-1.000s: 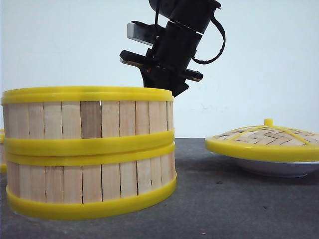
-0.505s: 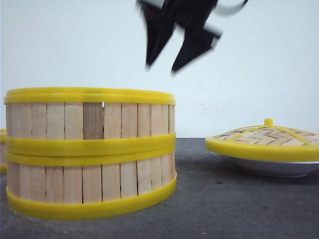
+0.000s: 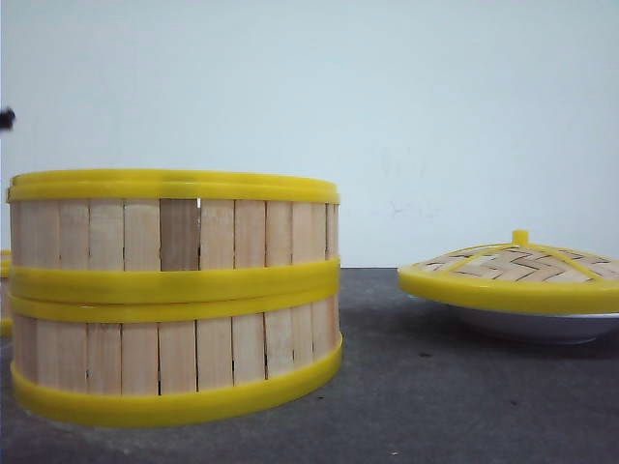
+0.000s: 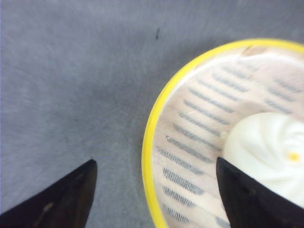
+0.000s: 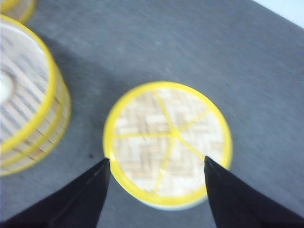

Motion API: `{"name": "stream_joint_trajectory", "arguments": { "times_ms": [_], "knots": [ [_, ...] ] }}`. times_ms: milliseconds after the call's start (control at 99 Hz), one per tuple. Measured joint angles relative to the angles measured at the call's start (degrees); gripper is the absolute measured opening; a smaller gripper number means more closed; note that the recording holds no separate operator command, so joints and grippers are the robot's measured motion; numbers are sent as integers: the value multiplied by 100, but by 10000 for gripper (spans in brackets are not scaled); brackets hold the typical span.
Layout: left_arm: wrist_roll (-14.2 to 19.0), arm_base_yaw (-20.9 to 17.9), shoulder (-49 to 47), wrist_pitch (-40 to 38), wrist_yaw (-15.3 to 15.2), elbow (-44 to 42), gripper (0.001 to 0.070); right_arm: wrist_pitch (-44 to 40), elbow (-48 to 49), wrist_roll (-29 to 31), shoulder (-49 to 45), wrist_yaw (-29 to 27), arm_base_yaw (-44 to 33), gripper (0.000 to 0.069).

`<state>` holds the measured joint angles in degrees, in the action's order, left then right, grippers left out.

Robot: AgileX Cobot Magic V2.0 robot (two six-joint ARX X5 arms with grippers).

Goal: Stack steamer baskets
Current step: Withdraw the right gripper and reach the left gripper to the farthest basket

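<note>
Two steamer baskets stacked; third off to the side.

Stack (image 3: 174, 295) on grey tabletop (image 3: 435, 387), beside the right hand (image 5: 154, 168), whose fingers are spread over the lid (image 5: 168, 142) (lid sits on a white plate (image 3: 532, 324)). Left hand (image 4: 154, 166), fingers apart, holds nothing and straddles the rim of a basket (image 4: 156, 142) containing a white bun (image 4: 270, 152). Third basket (image 5: 16, 8) beyond the stack.

Bare worktop (image 3: 435, 387) lies between the stacked steamer baskets (image 3: 174, 290) and the woven lid (image 3: 513, 271); above the stack, open air.
</note>
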<state>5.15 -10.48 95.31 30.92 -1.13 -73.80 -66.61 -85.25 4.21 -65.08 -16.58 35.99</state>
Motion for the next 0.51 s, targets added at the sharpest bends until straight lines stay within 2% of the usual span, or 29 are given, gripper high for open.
{"name": "stream_joint_trajectory", "arguments": {
  "times_ms": [212,263,323,424,505],
  "knots": [
    [0,0,721,-52,2,-28,471,-210,0,251,400,-57,0,384],
    [-2,0,793,-52,2,-28,452,-225,0,291,448,-114,0,384],
    [-2,0,831,-55,0,-28,363,-280,0,334,476,-140,0,384],
    [0,0,837,-59,0,-28,120,-400,0,387,474,-149,0,384],
    [15,-15,837,-63,-20,-28,41,-459,0,428,466,-153,0,384]
  ]
}}
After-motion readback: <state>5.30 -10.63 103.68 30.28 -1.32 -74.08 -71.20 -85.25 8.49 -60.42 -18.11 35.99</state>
